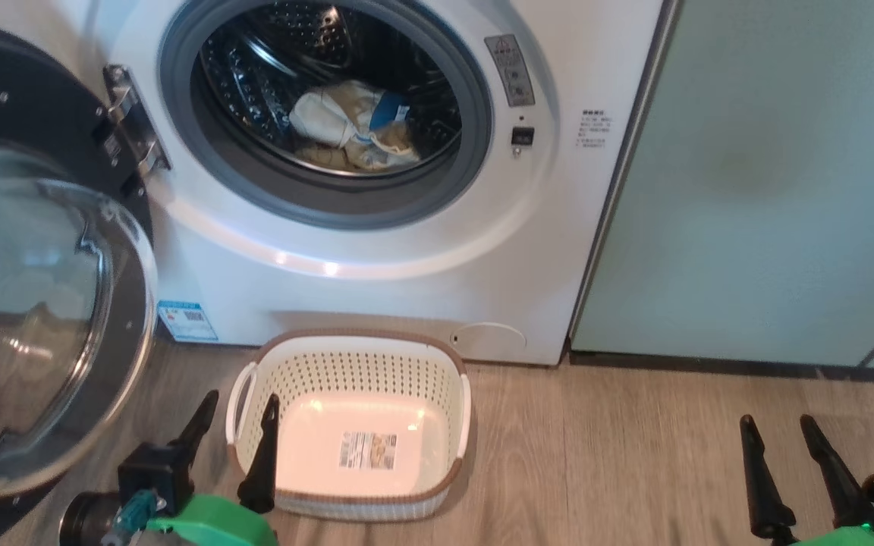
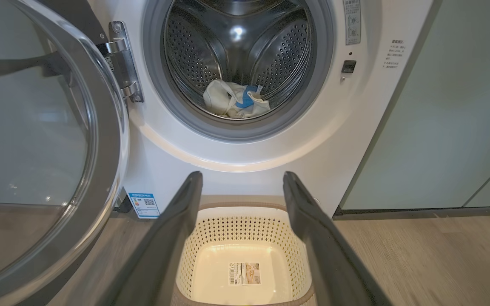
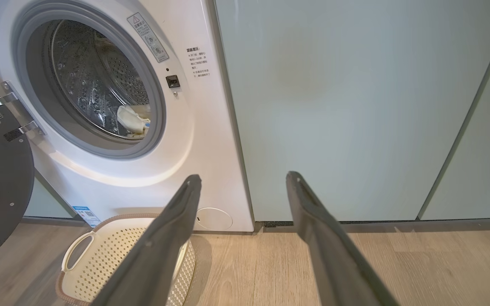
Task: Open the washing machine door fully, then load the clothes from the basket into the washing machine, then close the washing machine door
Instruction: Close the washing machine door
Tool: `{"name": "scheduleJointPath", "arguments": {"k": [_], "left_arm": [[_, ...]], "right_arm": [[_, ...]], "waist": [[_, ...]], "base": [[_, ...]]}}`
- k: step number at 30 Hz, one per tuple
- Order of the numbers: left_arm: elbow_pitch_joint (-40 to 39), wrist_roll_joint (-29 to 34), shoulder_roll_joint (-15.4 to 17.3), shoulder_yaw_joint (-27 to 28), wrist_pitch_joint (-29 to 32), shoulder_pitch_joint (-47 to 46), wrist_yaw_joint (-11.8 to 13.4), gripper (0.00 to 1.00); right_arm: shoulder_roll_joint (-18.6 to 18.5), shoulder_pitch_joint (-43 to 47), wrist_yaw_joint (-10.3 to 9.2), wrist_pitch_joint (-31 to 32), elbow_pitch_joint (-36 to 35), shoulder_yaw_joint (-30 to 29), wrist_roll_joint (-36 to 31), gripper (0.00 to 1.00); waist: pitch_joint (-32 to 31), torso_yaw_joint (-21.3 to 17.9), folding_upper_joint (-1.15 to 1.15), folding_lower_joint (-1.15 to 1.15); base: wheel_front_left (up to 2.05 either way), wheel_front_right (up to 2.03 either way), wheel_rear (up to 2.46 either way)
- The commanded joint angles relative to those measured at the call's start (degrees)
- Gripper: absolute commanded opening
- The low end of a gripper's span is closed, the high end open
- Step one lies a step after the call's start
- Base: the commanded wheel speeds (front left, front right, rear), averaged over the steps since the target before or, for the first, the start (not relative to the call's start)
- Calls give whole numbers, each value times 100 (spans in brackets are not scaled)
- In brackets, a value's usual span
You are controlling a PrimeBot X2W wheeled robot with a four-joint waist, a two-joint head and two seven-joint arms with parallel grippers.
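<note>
Pale yellow clothes [image 1: 353, 125] lie bundled low in the washing machine [image 1: 407, 296] drum; the count is unclear. The basket [image 1: 361, 371] just before it sits empty, so loading looks done. The washing machine door [image 1: 35, 303] hangs wide, unclosed. Left gripper [image 1: 242, 398] and right gripper [image 1: 777, 421] are spread, empty.

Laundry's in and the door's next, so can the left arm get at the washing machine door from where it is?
Probably yes: the washing machine door hangs open right beside the open left end effector, with nothing between them.
</note>
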Motion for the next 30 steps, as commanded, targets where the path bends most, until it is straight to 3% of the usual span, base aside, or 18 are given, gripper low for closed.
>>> {"name": "scheduleJointPath", "arguments": {"k": [1, 13, 30], "left_arm": [[-125, 34, 127, 235, -9, -262, 525, 100], [-121, 26, 141, 216, -19, -316, 409, 100], [-98, 51, 114, 224, -35, -339, 348, 100]], "right_arm": [[-82, -121, 5, -4, -194, 134, -47, 100], [-79, -164, 5, -13, -163, 126, -46, 100], [-74, -161, 5, -34, -142, 82, -55, 100]], "waist": [[2, 4, 0, -1], [26, 23, 0, -1], [26, 102, 0, -1]], "base": [[-206, 206, 0], [-152, 152, 0], [-12, 12, 0]]}}
